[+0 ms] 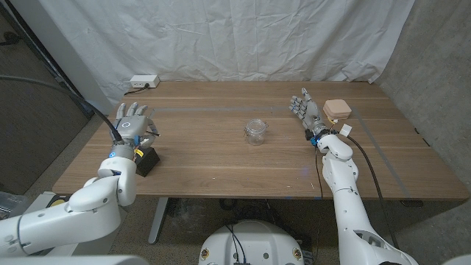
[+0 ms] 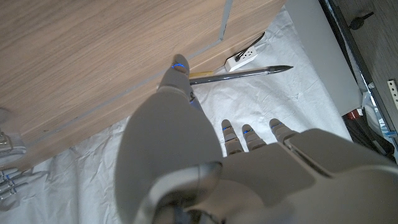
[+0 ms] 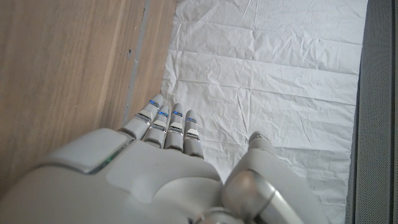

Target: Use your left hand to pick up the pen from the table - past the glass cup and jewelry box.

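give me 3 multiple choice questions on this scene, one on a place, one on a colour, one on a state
1. Where does the glass cup stand?
A. near the table's middle
B. at its left edge
C. on the box

2. What colour is the box beside the right robot hand?
A. red
B. beige
C. blue

3. What is the left robot hand doing?
A. gripping the cup
B. pressing the box
C. holding the pen

Answers:
1 A: the cup stands mid-table, between both hands.
2 B: the head view shows it pale beige.
3 C: the left wrist view shows the pen pinched, off the table.
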Action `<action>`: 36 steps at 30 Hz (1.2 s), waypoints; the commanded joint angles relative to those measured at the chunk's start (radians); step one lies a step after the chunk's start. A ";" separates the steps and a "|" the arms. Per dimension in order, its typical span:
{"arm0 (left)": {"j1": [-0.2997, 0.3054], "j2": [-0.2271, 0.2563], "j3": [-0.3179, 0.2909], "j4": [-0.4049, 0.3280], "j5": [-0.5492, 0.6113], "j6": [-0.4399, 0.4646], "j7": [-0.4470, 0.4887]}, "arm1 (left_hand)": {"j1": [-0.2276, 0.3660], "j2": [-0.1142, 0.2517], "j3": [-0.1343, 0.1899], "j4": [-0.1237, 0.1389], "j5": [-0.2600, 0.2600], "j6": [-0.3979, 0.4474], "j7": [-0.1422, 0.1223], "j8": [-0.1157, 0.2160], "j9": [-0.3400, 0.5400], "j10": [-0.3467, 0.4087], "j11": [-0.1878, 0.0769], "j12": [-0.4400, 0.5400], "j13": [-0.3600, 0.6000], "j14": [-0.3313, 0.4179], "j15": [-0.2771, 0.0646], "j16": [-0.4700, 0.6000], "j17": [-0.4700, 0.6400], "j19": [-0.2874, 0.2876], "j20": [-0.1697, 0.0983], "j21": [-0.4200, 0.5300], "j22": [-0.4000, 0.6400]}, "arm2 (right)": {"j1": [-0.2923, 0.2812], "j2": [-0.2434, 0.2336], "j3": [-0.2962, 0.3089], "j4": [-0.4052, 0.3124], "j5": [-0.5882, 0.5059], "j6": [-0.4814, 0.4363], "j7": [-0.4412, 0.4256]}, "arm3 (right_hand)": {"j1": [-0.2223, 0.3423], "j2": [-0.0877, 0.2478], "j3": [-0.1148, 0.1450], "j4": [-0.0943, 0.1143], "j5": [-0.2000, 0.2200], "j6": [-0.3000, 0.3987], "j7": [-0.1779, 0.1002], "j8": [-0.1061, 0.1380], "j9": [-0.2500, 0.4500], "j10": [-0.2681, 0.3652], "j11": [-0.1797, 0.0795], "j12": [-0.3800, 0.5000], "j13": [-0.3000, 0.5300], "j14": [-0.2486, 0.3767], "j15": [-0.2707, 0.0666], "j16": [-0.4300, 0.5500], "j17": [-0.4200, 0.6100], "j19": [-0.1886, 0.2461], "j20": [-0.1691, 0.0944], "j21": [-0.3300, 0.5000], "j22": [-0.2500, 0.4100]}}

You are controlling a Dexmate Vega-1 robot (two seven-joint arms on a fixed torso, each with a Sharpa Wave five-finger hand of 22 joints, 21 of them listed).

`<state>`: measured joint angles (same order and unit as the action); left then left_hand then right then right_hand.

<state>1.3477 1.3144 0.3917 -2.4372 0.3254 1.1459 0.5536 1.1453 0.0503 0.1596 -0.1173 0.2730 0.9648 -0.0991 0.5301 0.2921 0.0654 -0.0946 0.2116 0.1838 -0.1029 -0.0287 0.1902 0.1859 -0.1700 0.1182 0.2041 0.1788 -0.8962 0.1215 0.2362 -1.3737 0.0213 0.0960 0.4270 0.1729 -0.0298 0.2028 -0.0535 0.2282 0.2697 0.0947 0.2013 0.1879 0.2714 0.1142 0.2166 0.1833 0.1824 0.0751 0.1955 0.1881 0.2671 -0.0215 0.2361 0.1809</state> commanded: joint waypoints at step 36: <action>0.012 0.123 -0.109 -0.103 -0.041 0.059 0.012 | 0.002 0.009 -0.011 0.005 -0.002 0.006 0.007 0.020 -0.008 0.005 -0.003 -0.004 0.005 0.010 -0.004 0.005 0.003 0.010 0.005 0.004 0.004 | -0.020 0.006 -0.005 -0.049 -0.001 -0.013 -0.008 | 0.003 0.014 -0.005 0.001 -0.001 0.002 -0.002 -0.004 0.003 0.003 0.008 -0.004 0.003 0.009 0.006 -0.003 0.003 0.012 0.001 -0.005 0.004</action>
<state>1.3346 1.4057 0.3361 -2.5196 0.3096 1.1976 0.5507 1.1453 0.0501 0.1556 -0.1136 0.2731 0.9738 -0.0909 0.5440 0.2810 0.0653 -0.0945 0.2109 0.1838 -0.0957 -0.0359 0.1902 0.1860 -0.1667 0.1215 0.2041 0.1789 -0.9111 0.1230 0.2339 -1.4147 0.0196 0.0824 0.4233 0.1767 -0.0257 0.2029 -0.0534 0.2282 0.2697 0.0947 0.2012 0.1879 0.2714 0.1141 0.2166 0.1833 0.1877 0.0804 0.1955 0.1882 0.2670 -0.0215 0.2361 0.1839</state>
